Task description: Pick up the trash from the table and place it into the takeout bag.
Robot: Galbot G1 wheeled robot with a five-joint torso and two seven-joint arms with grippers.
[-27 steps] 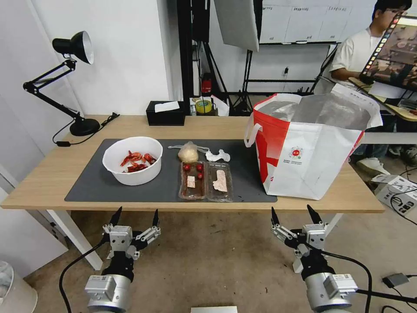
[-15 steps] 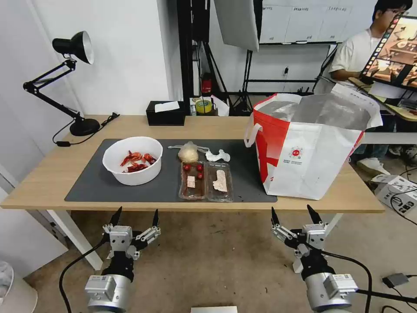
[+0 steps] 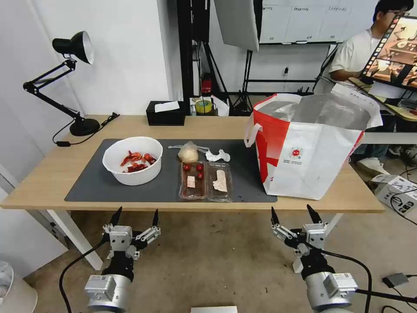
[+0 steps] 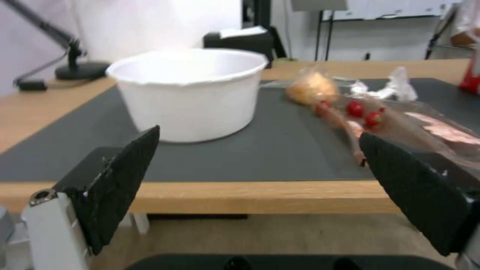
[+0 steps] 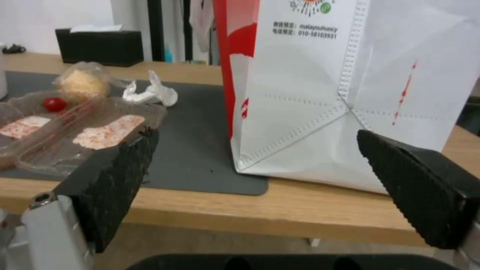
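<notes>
Nothing bagged yet: bowl, tray, knotted bag, tissue all on bench; takeout bag waiting. Left end effector & right end effector below bench edge, both spread wide, empty.

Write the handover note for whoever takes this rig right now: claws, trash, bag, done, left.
Left claw: open, empty, below the table's near edge.
Right claw: the same.
On the dark grey mat: white round bowl of crayfish shells, knotted clear bag with beige lump, crumpled white tissue, clear hinged tray with tomatoes.
White-and-red takeout bag: upright, open, at the right.
Done: nothing.
Left: all four.
</notes>
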